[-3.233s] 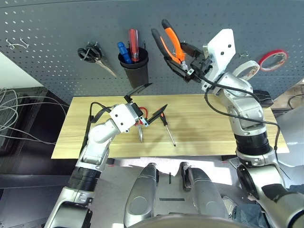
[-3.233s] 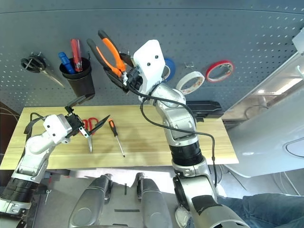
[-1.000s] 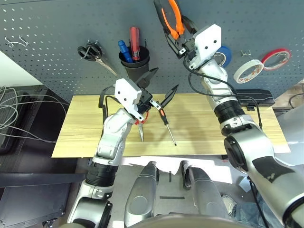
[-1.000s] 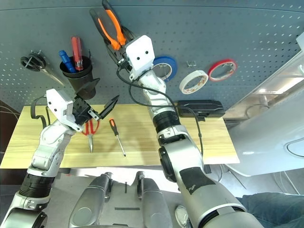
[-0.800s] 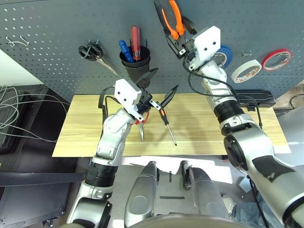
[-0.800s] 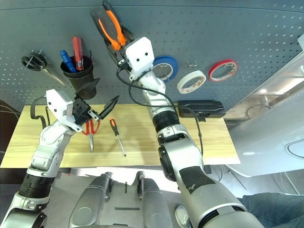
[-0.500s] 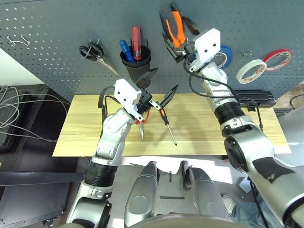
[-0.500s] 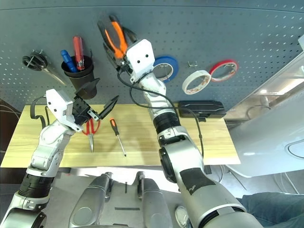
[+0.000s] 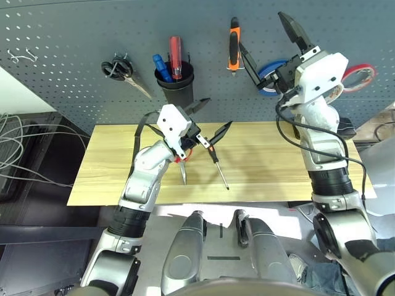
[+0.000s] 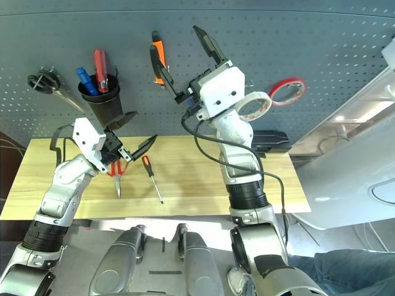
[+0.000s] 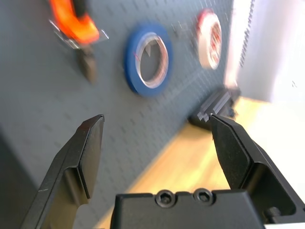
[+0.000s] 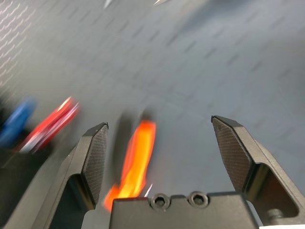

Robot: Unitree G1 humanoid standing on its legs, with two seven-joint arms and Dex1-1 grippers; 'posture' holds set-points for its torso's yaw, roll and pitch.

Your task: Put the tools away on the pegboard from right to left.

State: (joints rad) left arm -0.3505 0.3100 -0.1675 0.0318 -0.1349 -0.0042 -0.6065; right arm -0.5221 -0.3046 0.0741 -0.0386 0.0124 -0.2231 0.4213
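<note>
blue-grey pegboard [image 9: 74, 37] carries the orange-and-black pliers [image 9: 234, 44] on a hook, between the black cup [image 9: 175, 86] and the blue tape roll [image 9: 269, 77]. right gripper [image 9: 271, 46] is spread wide and empty beside them. left gripper [image 9: 213, 117], equally wide and empty, hovers over the wooden table [image 9: 111, 166], above the red-handled scissors [image 9: 182, 165] and slim screwdriver [image 9: 217, 165].

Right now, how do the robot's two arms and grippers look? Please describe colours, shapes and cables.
Both arms are silver metal with black ring joints. Each ends in a white boxy wrist housing; black cables loop along it. The left gripper and the right gripper each have two black, tapered, pointed fingers. In the wrist views, two small screws show on the black base between the fingers.
</note>
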